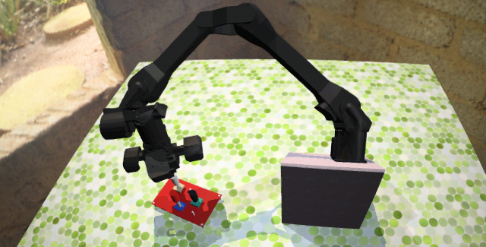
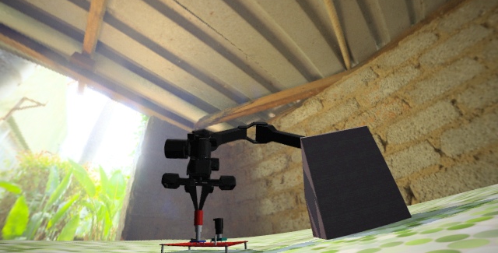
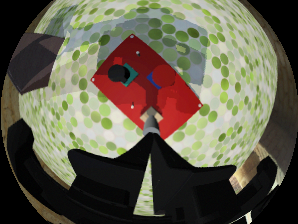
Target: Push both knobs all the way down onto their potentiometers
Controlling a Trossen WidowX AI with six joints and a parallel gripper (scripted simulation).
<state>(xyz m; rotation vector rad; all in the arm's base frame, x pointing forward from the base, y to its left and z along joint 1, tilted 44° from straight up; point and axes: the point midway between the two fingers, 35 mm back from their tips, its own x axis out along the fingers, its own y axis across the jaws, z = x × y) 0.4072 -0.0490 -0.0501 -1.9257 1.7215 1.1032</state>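
Observation:
The red circuit board (image 1: 161,200) (image 2: 175,244) (image 3: 182,110) stands on short legs. A red knob (image 1: 175,195) (image 2: 198,218) (image 3: 163,76) sits high over the blue potentiometer (image 1: 182,207), with grey shaft showing below it. A black knob (image 1: 193,194) (image 2: 219,223) (image 3: 118,73) stands close to the teal potentiometer (image 1: 197,204) (image 3: 132,75). A grey knob (image 1: 175,182) (image 3: 151,123) stands over the beige potentiometer (image 1: 181,188) (image 3: 158,117). My gripper (image 2: 198,209) (image 3: 152,136) is shut and empty, its tips at the grey knob's top. Exact contact is hidden.
A large dark block (image 1: 330,197) (image 2: 354,183) (image 3: 32,60) with my arm's base on its pale top stands to the board's right in the top view. Small pale pins (image 1: 193,213) (image 3: 132,106) rise from the board beside the potentiometers.

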